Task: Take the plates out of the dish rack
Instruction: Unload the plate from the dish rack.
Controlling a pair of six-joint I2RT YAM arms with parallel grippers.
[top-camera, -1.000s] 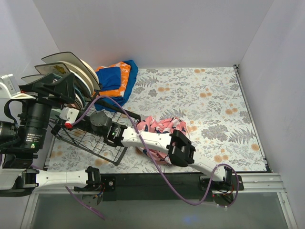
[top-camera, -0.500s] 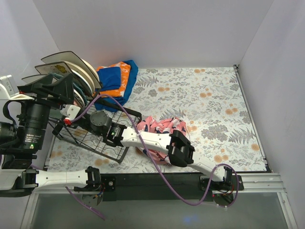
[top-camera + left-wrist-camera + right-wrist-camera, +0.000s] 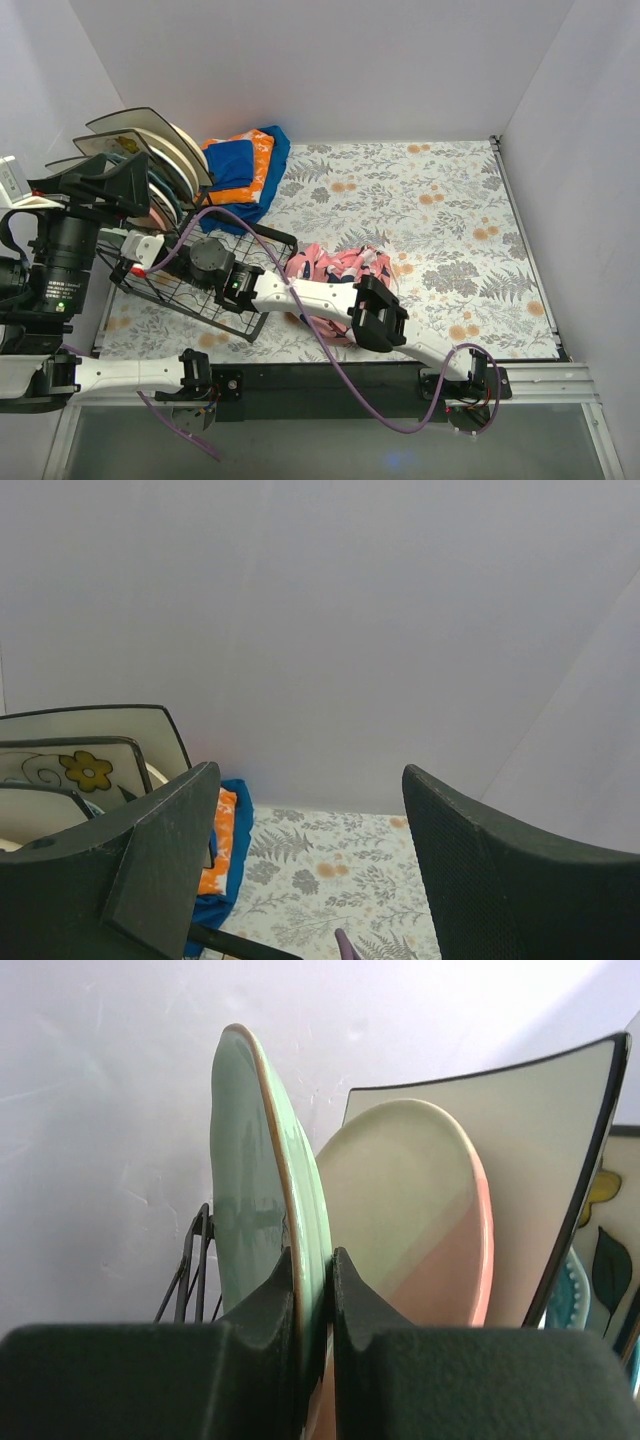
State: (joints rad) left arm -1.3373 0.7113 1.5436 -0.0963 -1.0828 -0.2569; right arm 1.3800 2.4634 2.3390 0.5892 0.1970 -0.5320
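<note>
The black wire dish rack (image 3: 215,300) stands at the table's left, with several plates (image 3: 165,150) upright in it. My right gripper (image 3: 128,246) reaches into the rack and is shut on the rim of the mint green plate (image 3: 250,1190); its fingertips (image 3: 268,1290) pinch the edge from both sides. Beside that plate stand the cream-and-pink plate (image 3: 420,1220) and the cream square plate (image 3: 560,1130). My left gripper (image 3: 310,870) is open and empty, raised above the rack; the square plate (image 3: 90,725) and a flower plate (image 3: 85,770) show at its left.
Folded blue-orange cloths (image 3: 240,165) lie behind the rack against the back wall. A pink patterned cloth (image 3: 335,265) lies mid-table under my right arm. White walls close in the floral table on the left, back and right.
My right gripper has risen slightly and turned a little, still among the plates. The left arm has barely moved.
</note>
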